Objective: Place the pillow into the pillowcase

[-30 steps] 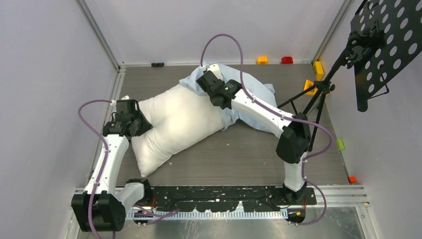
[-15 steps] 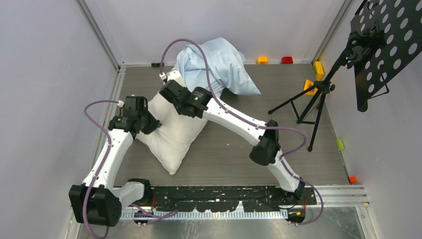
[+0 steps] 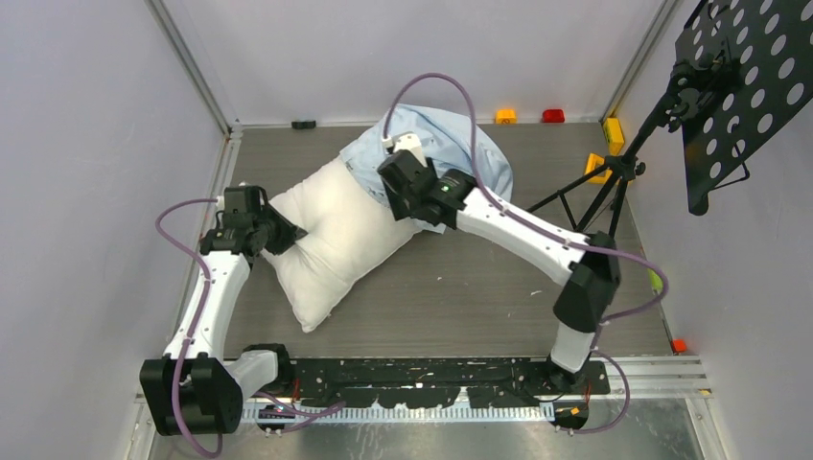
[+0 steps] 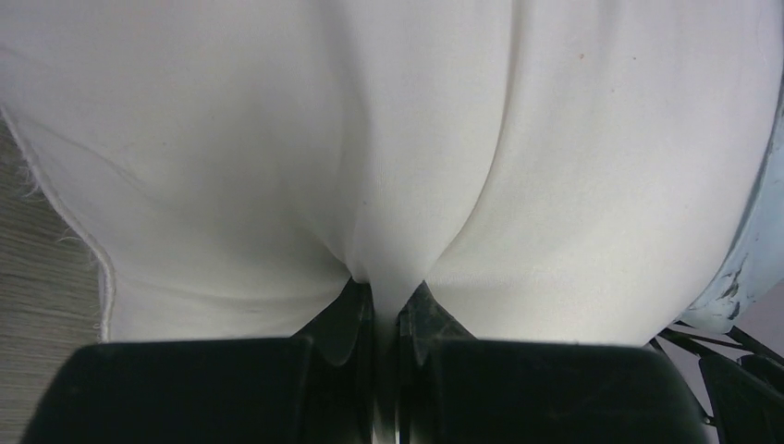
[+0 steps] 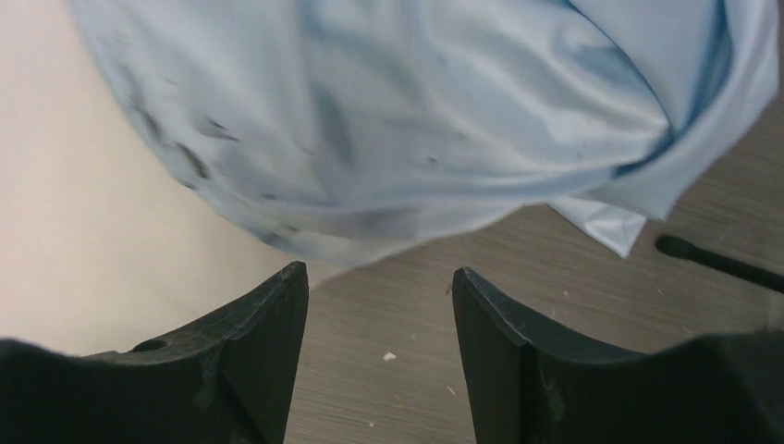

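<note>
Top view: half a second back the right arm had the pillowcase (image 3: 465, 144) hoisted up high. Now it has flopped back down beyond the right gripper (image 3: 395, 171), draped over the pillow's far end. The pillow (image 3: 331, 235) has also swung back to lie flatter on the table (image 3: 479, 287), stretching from the left gripper (image 3: 288, 235) toward the right one. I'd say that shake gained a little, but most of the pillow is still hanging out.

Left wrist: the jaws are pressed together on a pinched fold of white pillow fabric, which bulges up on both sides of the fingers. There's a sliver of blue case way off to the right.

Right wrist: the fingers are spread and holding nothing. The blue case is just ahead of the tips, the pillow is off to their left, and there's bare table underneath.

As for contents, the case looks like it holds only that far end. I can't make out the opening.
</note>
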Motion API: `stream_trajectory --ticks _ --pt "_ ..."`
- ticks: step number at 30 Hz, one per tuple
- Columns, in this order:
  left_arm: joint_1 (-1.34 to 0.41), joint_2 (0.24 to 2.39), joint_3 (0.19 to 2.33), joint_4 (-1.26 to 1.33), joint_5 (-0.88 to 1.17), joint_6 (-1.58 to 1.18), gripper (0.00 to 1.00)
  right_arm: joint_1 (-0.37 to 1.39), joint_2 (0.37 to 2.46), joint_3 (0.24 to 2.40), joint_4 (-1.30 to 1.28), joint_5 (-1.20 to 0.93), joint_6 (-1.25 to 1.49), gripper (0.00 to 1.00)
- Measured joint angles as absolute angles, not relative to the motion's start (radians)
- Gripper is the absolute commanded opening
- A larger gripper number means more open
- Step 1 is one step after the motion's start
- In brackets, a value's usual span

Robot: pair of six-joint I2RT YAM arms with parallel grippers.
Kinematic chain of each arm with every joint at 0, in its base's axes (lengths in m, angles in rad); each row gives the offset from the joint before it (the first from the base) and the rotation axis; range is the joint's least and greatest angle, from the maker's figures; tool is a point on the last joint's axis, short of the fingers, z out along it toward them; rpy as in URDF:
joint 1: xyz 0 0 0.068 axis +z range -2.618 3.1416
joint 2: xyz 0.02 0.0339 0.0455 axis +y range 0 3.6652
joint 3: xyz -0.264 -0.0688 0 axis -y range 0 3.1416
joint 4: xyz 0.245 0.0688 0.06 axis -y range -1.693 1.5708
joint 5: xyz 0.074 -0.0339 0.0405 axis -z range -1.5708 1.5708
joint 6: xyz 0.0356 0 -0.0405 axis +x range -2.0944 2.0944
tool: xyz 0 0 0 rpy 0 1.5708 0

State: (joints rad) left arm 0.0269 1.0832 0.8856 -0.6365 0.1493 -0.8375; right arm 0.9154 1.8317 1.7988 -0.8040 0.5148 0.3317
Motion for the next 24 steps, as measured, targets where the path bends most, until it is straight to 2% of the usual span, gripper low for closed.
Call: stream_trajectory --ticks 6,11,16,24 --pt "0.028 1.083 0.886 -0.636 0.153 -0.830 0.00 0.861 1.602 1.409 -0.648 0.540 0.342 0.64" --pt "0.028 1.083 0.884 -0.635 0.156 -0.828 0.00 0.836 1.589 1.174 -0.473 0.530 0.343 0.66" --pt "0.028 1.083 0.882 -0.632 0.159 -0.826 0.00 0.816 1.682 1.091 -0.304 0.537 0.333 0.69" --pt "0.028 1.089 0.882 -0.627 0.161 -0.819 0.00 0.807 1.844 1.093 -0.030 0.598 0.287 0.70"
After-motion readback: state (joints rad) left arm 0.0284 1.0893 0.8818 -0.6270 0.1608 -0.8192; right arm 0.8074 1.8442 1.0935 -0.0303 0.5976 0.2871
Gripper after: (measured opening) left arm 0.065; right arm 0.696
